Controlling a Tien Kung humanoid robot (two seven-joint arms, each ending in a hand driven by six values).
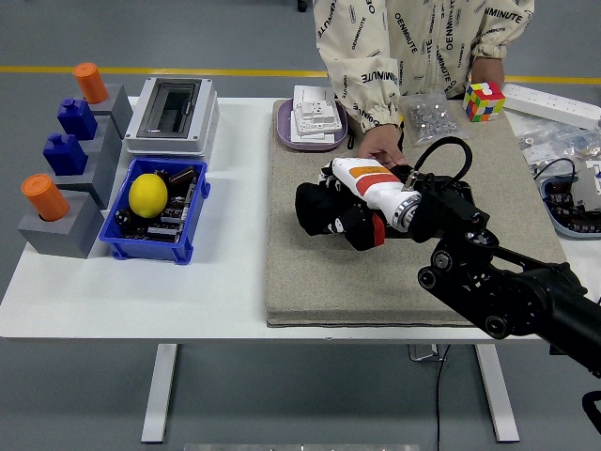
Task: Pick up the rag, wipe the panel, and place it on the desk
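Sweeping across the mat, the right hand (331,211) sits palm-down at the left end of the panel (399,224), fingers curled around a dark bundle that looks like the rag (315,209), though black glove and dark cloth blur together. Only a strip of the panel peeks out under the wrist, its long axis running left-right across the mat (310,282), so the wipe runs along that line and the hand is already at its leftmost reach. A person's hand (379,147) rests just beyond the panel's far edge, apparently steadying it. Bare mat lies directly left and in front, handy for setting the rag down. No left arm in sight.
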